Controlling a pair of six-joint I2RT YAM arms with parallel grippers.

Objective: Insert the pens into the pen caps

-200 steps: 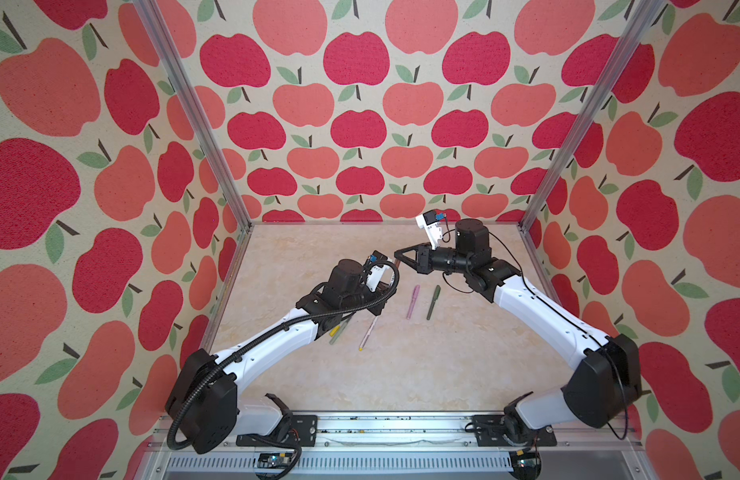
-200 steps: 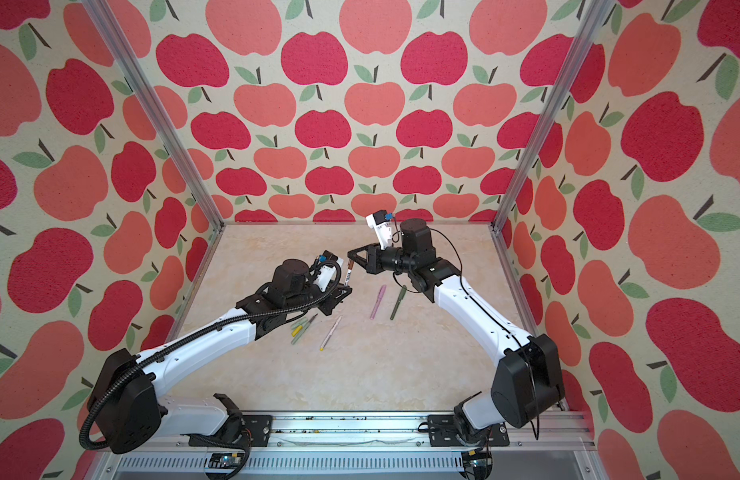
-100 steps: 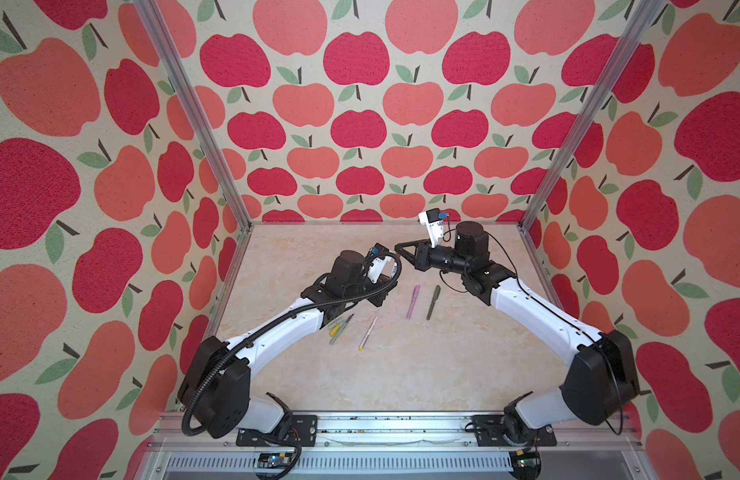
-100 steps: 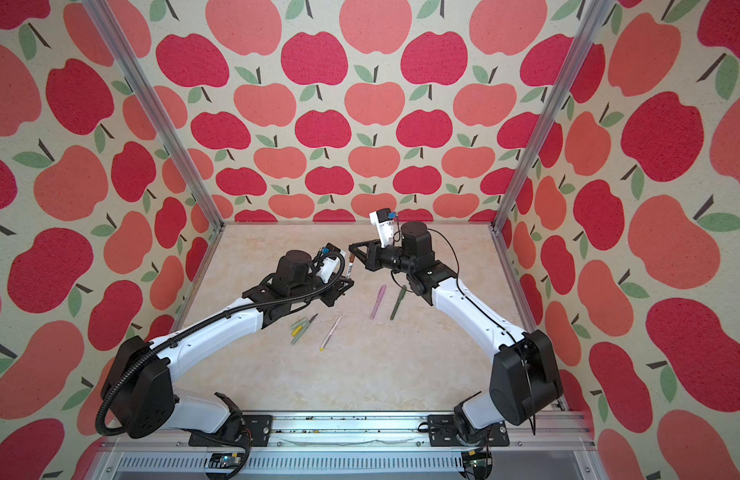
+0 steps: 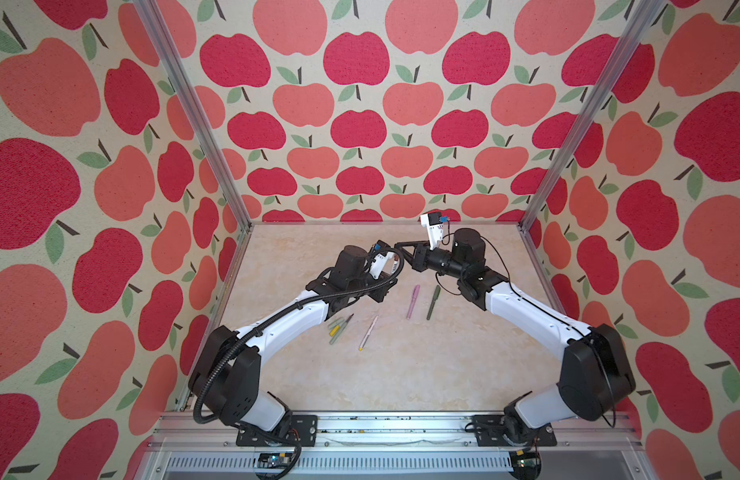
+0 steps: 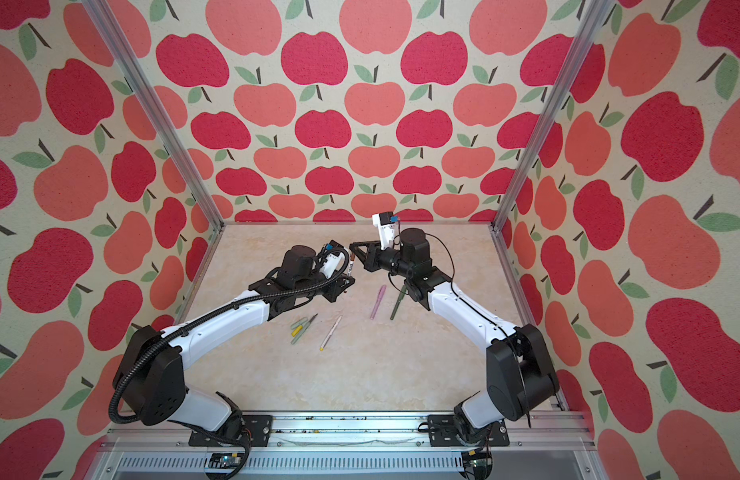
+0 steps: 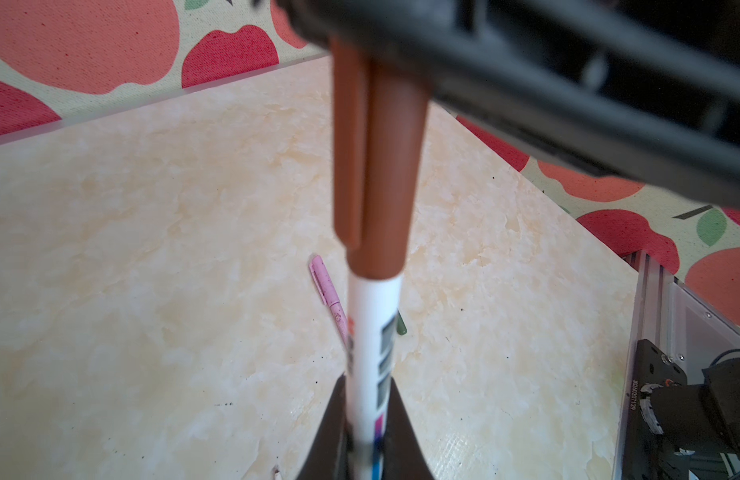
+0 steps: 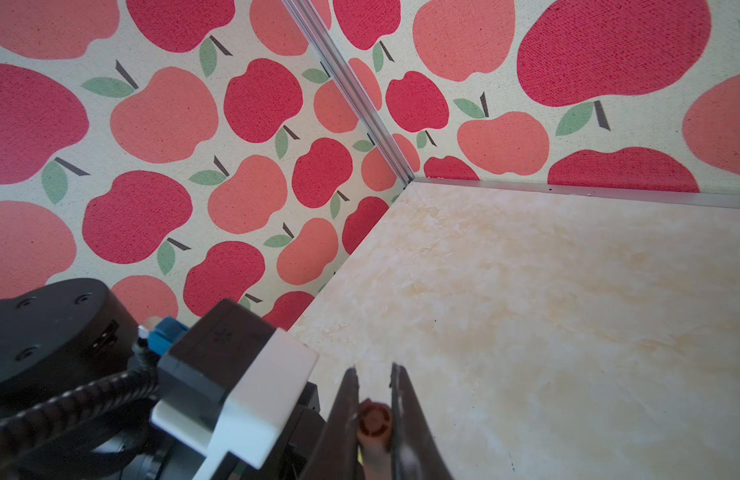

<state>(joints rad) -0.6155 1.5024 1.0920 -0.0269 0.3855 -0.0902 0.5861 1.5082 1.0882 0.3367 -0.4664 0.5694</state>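
My left gripper (image 7: pixel 366 419) is shut on a white printed pen (image 7: pixel 372 332), held above the table. The pen's far end sits inside a brown pen cap (image 7: pixel 376 166). My right gripper (image 8: pixel 372 399) is shut on that brown cap (image 8: pixel 374 419). In both top views the two grippers meet at mid-table, left (image 5: pixel 389 286) and right (image 5: pixel 401 251). On the table lie a pink pen (image 5: pixel 412 301) and a dark green pen (image 5: pixel 433 302), both capped. Nearer the front lie a second white pen (image 5: pixel 368 332) and a sage green pen (image 5: pixel 340 329), with a yellow cap (image 5: pixel 332 331) and a light green cap (image 5: pixel 334 322) beside it.
Apple-patterned walls with metal corner posts (image 5: pixel 193 120) close in the beige marbled table (image 5: pixel 401 374) on three sides. A metal rail (image 5: pixel 380 424) carrying both arm bases runs along the front edge.
My left arm has reached farther in and to the right, bringing its pen closer to the right gripper. Both grippers have stayed shut.
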